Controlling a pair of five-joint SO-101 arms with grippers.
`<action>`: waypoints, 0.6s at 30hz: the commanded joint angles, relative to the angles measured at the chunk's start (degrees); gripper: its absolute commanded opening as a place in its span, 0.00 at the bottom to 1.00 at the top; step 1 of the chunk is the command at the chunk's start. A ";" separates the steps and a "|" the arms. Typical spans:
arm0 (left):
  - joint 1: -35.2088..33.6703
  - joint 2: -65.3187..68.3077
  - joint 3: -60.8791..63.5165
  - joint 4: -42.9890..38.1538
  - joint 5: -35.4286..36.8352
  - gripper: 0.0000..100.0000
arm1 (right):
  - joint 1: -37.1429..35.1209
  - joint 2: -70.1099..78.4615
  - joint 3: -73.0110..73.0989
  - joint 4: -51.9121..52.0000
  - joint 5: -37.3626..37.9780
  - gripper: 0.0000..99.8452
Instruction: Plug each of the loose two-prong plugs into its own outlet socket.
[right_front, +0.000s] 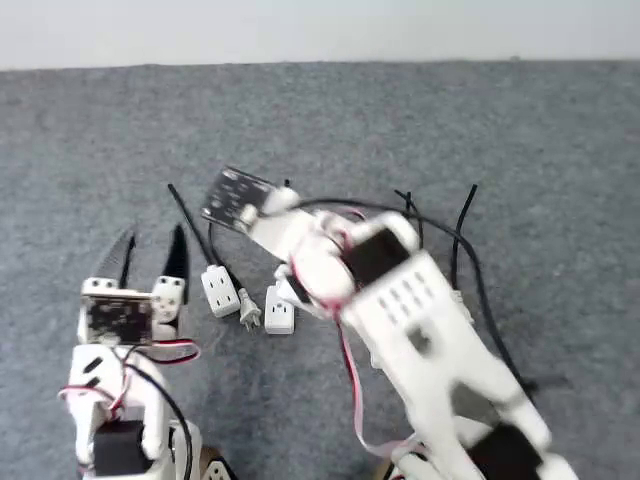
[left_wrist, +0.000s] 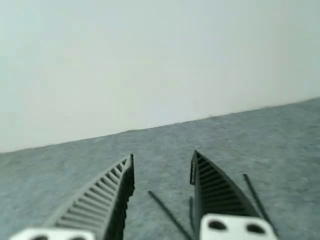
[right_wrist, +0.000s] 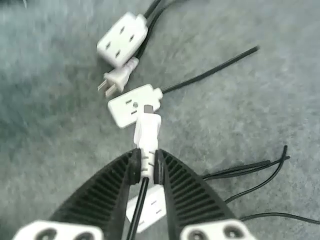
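Grey felt desk (right_front: 520, 120). We note right hand (right_wrist: 145, 159) clamped on plug (right_wrist: 147, 131) at its rear, its nose still in the air above the outlet; left hand (left_wrist: 162, 172) spread, empty.

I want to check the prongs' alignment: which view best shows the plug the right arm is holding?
The right wrist view: the plug sits pinched between the fingers, its tip in the air above an outlet. In the high view the right arm mostly covers it. The left wrist view faces carpet and wall.
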 joint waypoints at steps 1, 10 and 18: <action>-7.21 -1.05 -8.22 12.31 -0.79 0.18 | -0.48 11.03 -15.74 10.77 5.98 0.01; -11.87 -1.05 -1.98 12.84 -3.60 0.18 | -1.63 28.35 -26.02 14.29 16.79 0.01; -11.69 -1.14 0.48 11.43 -3.52 0.18 | -2.95 35.74 -26.37 14.11 22.95 0.01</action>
